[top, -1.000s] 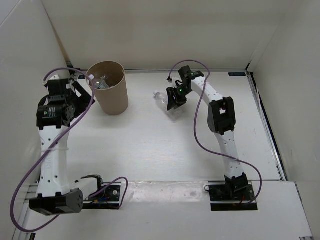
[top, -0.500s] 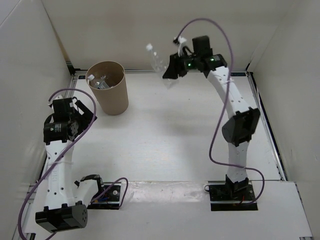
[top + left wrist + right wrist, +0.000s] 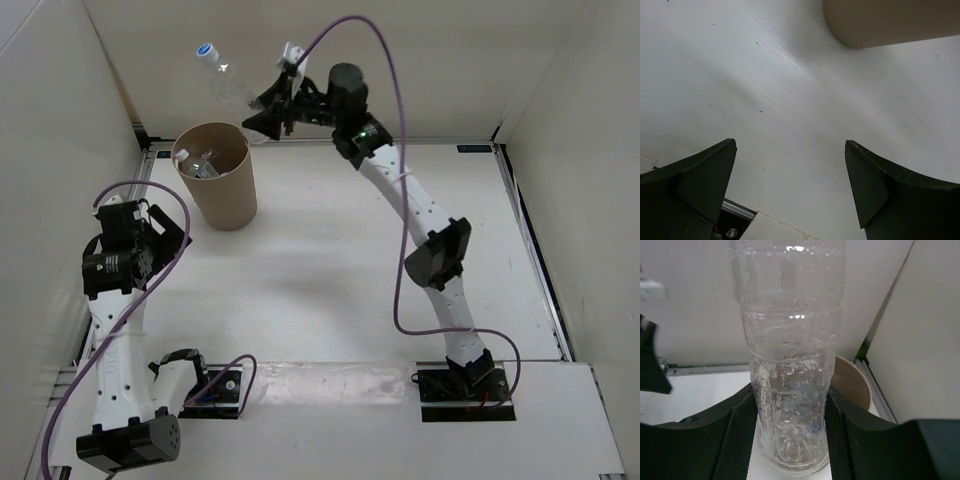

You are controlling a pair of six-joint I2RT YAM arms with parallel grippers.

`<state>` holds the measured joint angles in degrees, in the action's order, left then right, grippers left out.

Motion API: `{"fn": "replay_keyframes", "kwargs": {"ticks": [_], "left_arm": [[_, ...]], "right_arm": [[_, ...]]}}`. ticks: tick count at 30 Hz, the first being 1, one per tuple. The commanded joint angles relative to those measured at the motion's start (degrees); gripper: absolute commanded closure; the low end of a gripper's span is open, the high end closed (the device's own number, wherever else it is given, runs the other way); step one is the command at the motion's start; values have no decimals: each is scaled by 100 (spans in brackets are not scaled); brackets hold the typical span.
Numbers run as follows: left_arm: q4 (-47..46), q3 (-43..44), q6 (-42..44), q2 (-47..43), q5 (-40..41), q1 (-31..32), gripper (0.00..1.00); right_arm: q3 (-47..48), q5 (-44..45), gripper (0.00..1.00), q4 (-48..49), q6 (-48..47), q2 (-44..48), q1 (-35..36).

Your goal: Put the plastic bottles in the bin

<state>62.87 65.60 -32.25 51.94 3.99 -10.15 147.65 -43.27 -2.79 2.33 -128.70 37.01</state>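
A plain clear plastic bottle (image 3: pixel 228 82) with a blue cap hangs tilted in the air, just above and behind the bin (image 3: pixel 238 200), a tan cylinder at the back left. My right gripper (image 3: pixel 258 108) is shut on the bottle's lower body. The right wrist view shows the wet bottle (image 3: pixel 790 390) squeezed between both pads of that gripper (image 3: pixel 790 437), with the bin's mouth (image 3: pixel 852 385) behind it. At least one bottle (image 3: pixel 205 165) lies inside the bin. My left gripper (image 3: pixel 160 225) stands open and empty (image 3: pixel 790 185) over bare table, left of and nearer than the bin (image 3: pixel 890 22).
White walls close in the back, left and right of the table. A metal rail (image 3: pixel 145 150) runs along the left edge beside the bin. Purple cables loop off both arms.
My right arm lifted the clear bottle off the back middle of the table and swung it up and left toward the bin. My left arm drew back from the bin.
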Motion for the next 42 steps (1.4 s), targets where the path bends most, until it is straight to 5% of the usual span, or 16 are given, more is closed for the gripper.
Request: {"fn": "replay_keyframes", "kwargs": {"ticks": [1,6,15,18,24,34,35,42], "left_arm": [[181,365,280,52,-109,-83,0],[383,453,509,228,-232,-109,0],[472,778,992,676,-373,-188,0],[472,875,1124,808,-381,-259,0],[568,1051,1388,967,-461,-294,0],[516,963,1336,984,-540,-505,0],[498,963,1327,976,-627,-549,0],[305,875,1212,958,-768,-725,0]], "right_arm": [[167,554,100,893,-206,-286,122],[237,1443,100,1832,-523,-743,412],[396,1566,98,2238,-400,-1201,649],[465,1769,81,2370,-505,-1368,701],[782,1866,71,2476,-637,-1737,746],[853,1892,21,2327,-593,-1851,702],[861,1901,10,2361,-602,-1869,684],[1002,1936,10,2625,-576,-1851,597]]}}
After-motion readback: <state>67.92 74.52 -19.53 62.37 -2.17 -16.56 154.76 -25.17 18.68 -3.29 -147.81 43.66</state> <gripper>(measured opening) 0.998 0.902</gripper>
